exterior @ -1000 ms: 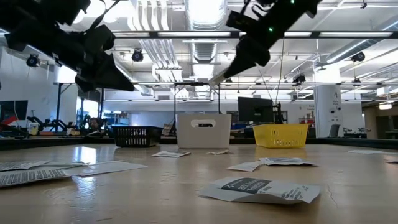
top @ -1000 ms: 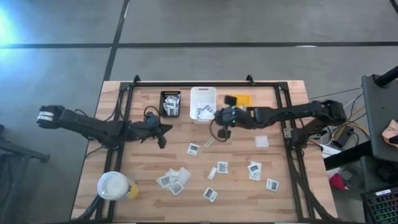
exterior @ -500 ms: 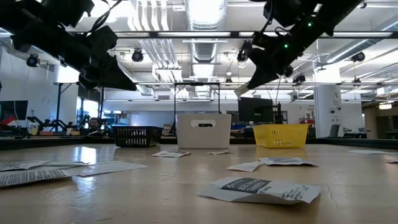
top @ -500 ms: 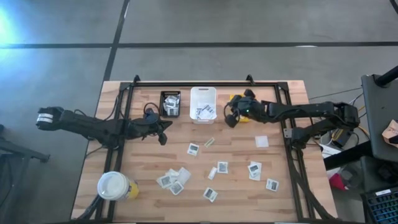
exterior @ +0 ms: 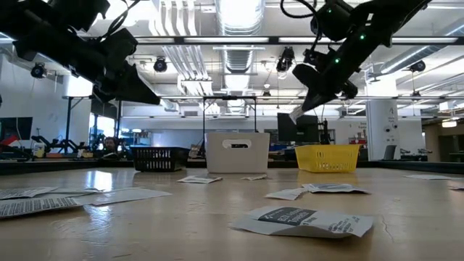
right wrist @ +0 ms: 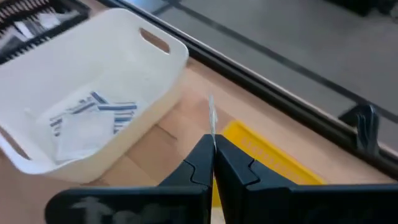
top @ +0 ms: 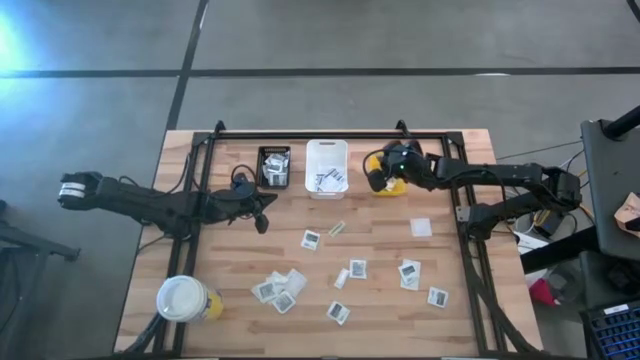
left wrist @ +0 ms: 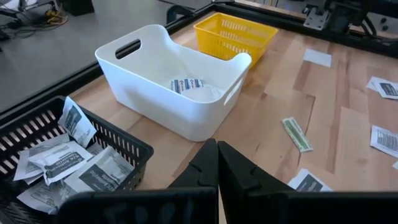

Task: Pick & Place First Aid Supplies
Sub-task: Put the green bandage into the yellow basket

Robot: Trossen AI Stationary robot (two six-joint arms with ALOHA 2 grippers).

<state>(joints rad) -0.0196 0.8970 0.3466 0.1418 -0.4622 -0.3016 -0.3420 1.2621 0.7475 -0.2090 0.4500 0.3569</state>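
On the near part of the bench [top: 450,330], the scattered first aid packets [top: 285,292] lie just as they did a second ago: a cluster near the left-centre, and singles out to the right. A large white-lidded cup [top: 182,298] stands at the near left corner. Farther in, a lone narrow yellow-green strip [top: 337,228] lies flat in the same spot as before, in front of the white bin.

The left tool [top: 262,211] waits mid-bench on the left, its fingers together with nothing between them, unmoved over the last second.

What has changed is the right arm. A second ago its tool hung over the mid-bench in front of the white bin [top: 326,166]; it has since moved a short way to the right and slightly farther back, and the right tool [top: 378,178] now hovers over the yellow bin [top: 390,160]. Its fingers are clamped on a thin pale strip [right wrist: 212,116], held on edge and sticking out beyond the tips, as the right wrist view shows. The black bin [top: 274,166] already holds several packets, the white bin a few blue-striped ones.

By my judgement the carry is about done, and letting the strip go into the yellow bin is the step in hand. Many packets remain.
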